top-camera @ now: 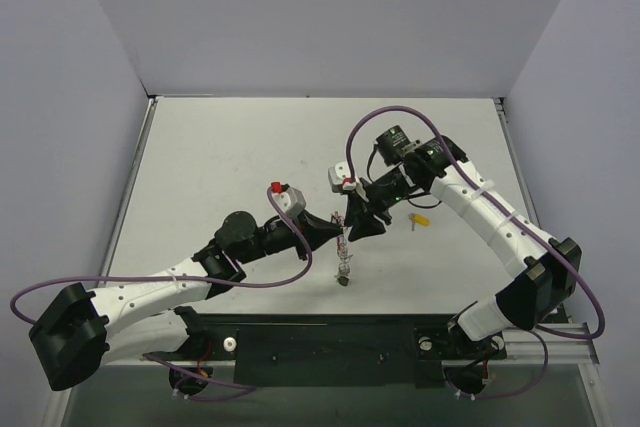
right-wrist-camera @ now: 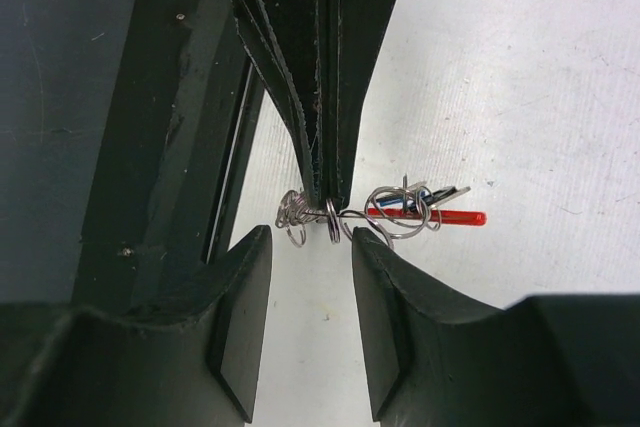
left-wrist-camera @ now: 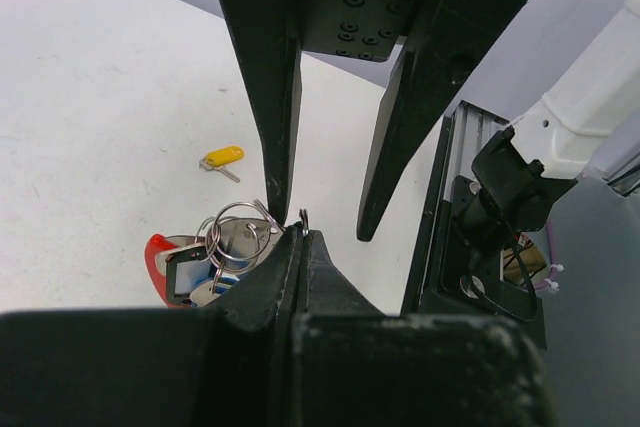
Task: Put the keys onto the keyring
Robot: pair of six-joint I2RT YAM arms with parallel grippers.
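My left gripper is shut on the thin silvery keyring, pinching its edge between the fingertips. The ring also shows in the right wrist view. Smaller rings with a red-headed key and a black-headed key hang off one side of it. A short silvery chain hangs off the other side and dangles above the table. My right gripper is open and empty, with its fingers either side of the ring and not touching it. A loose yellow-headed key lies on the table to the right.
The white table is walled by pale panels at the back and sides. The black base rail runs along the near edge. Purple cables loop over both arms.
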